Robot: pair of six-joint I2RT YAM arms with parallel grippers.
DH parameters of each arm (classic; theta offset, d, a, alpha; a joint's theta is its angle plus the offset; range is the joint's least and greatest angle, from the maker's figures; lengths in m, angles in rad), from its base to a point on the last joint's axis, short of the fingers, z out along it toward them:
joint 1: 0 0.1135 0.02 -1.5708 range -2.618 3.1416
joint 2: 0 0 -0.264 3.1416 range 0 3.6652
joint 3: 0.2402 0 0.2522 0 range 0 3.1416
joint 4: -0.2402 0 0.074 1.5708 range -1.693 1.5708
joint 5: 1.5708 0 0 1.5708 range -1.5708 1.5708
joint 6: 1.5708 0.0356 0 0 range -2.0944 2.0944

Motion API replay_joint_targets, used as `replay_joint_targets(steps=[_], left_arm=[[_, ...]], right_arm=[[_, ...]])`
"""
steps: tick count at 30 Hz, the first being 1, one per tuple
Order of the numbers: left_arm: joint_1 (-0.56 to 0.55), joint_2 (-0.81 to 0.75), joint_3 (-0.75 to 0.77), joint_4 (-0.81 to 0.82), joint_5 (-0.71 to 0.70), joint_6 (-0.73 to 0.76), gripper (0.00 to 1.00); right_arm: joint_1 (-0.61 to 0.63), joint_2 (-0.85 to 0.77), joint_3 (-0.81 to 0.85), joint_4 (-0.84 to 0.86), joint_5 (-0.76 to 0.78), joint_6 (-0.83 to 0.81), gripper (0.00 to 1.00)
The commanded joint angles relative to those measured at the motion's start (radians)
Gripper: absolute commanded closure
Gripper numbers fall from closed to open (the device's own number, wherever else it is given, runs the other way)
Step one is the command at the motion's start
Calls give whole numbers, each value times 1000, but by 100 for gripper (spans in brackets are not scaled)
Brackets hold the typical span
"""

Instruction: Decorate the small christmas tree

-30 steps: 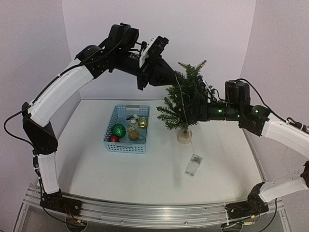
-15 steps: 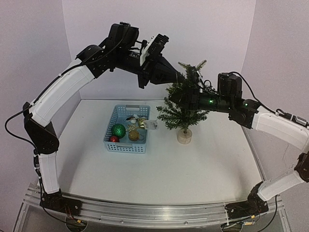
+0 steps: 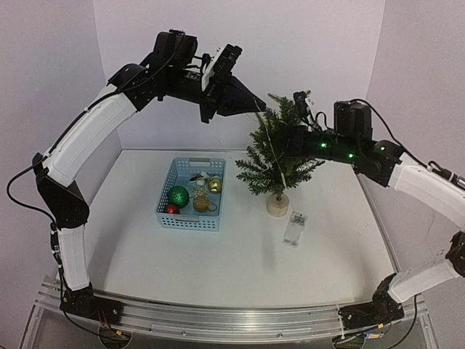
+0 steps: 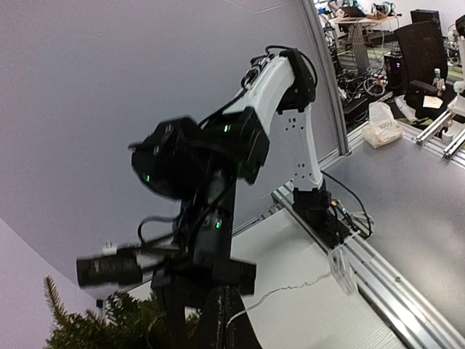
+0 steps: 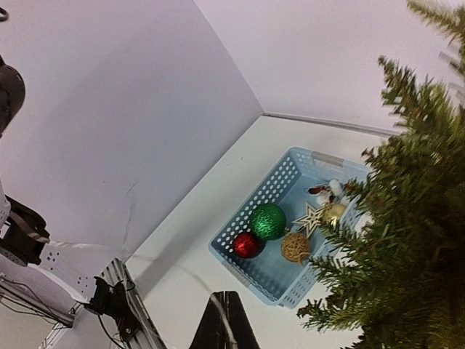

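Small christmas tree (image 3: 280, 156) stands upright on its round pale wooden base (image 3: 277, 205) toward the back right of the bench (image 3: 145, 254). It is just right of the blue basket (image 3: 187, 222), which holds a green ball (image 3: 179, 195), a red ball (image 3: 171, 209) and a few gold pieces. Judging by its thin trunk and wiry needle branches, it is light and top-heavy. The branches will bend and spring under a push, and a sideways tug on anything snagged in them could tip or drag the whole thing. The firm places to hold are the trunk low down or the base; the branch tips give no purchase.

The left end effector (image 3: 259, 108) is above and left of the treetop, pinched tight on a thin pale wire (image 4: 287, 289). That wire runs down across the front of the foliage to a clear battery box (image 3: 294, 227) near the base. Whether the box rests on the bench or hangs just above it, I cannot tell. The right end effector (image 5: 224, 302) reaches in from the right at the upper branches with its fingers pressed together; whether the wire is between them is unclear. The wire looks limp and thin, so it is better draped than pulled.
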Motion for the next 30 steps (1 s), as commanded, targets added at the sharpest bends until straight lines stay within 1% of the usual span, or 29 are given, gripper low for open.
replay_joint_targets(steps=[1,4,7,10,12,17,20,22,26,30], left_arm=[[18,-69,-77,-84,-42,174,100],[16,-77,-176,-47,-55,216,100],[13,-66,-240,38,-92,208,100],[14,-56,-290,112,-129,213,100],[13,-51,-314,139,-139,211,100],[14,-48,-393,199,-150,189,100],[18,-47,-441,262,-184,171,100],[22,-45,-470,313,-209,156,100],[23,-43,-494,348,-207,135,100],[23,-35,-517,433,-211,73,100]], right_arm=[[4,-105,217,-149,167,-180,100],[3,-115,306,-197,259,-305,100],[4,-107,352,-210,433,-443,100],[3,-60,435,-208,619,-601,100],[4,-9,506,-207,679,-693,100],[2,141,678,-191,725,-925,100],[-18,225,753,-162,779,-1062,100],[-53,266,806,-139,774,-1090,100],[-101,320,921,-95,701,-1097,100],[-103,365,1000,-60,547,-1171,100]])
